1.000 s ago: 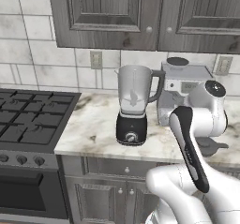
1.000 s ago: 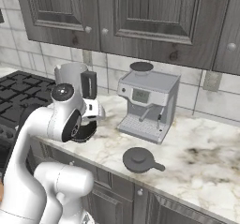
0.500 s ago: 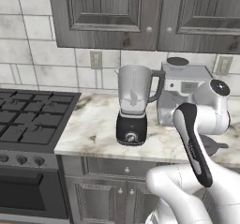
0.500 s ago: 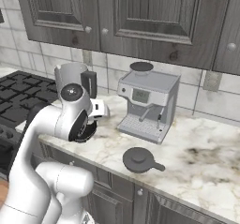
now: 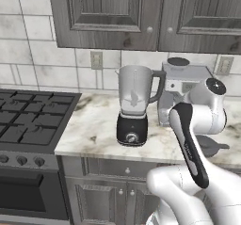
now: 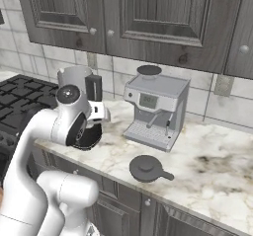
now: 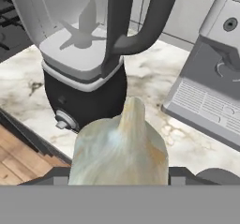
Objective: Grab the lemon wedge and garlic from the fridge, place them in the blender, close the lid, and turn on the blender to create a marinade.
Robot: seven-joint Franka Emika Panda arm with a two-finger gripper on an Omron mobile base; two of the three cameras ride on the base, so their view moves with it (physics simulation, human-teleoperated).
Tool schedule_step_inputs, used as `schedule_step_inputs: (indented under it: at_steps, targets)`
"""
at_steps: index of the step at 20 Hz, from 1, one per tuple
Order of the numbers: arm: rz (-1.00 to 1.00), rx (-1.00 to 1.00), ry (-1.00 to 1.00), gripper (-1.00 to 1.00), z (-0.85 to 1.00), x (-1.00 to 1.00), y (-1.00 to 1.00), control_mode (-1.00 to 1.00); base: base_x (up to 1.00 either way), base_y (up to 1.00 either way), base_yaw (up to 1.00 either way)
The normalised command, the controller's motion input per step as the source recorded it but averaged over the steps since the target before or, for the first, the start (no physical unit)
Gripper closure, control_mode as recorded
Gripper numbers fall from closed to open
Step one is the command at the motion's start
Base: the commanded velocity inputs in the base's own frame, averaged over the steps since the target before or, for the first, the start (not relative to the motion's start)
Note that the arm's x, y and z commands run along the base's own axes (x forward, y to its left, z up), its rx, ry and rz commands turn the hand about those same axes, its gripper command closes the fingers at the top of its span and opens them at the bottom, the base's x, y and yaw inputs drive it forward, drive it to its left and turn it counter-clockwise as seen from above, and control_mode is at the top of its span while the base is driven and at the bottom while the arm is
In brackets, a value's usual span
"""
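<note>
While the gripper clamps the garlic, the blender stands lidless just beyond it, coffee machine right.

We can't see the gripper's fingertips in the hand view; the garlic sits right in front of them and covers their pads, and its base is lost at the bottom of the picture; from the left base, the white arm blocks the left part of the lid, leaving us much of its disc and its handle; from the right base, the same arm hides the blender's base and lower jar; the coffee machine runs off the right edge of the hand view; the stove is cropped at the left.
</note>
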Motion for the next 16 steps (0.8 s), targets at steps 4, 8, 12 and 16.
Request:
schedule_step_inputs:
  at_steps: [4,8,12,16]
  targets:
    - [0.0,0.0,-0.06,1.0,0.5,0.0,0.23,-1.0,0.0,0.0,0.0]
    - [0.0,0.0,-0.08,1.0,0.67,0.0,0.2,-1.0,0.0,0.0,0.0]
    - [0.0,-0.01,-0.04,1.0,0.72,0.0,0.27,-1.0,0.0,0.0,0.0]
    - [0.0,-0.06,0.0,1.0,0.72,0.0,0.45,-1.0,0.0,0.0,0.0]
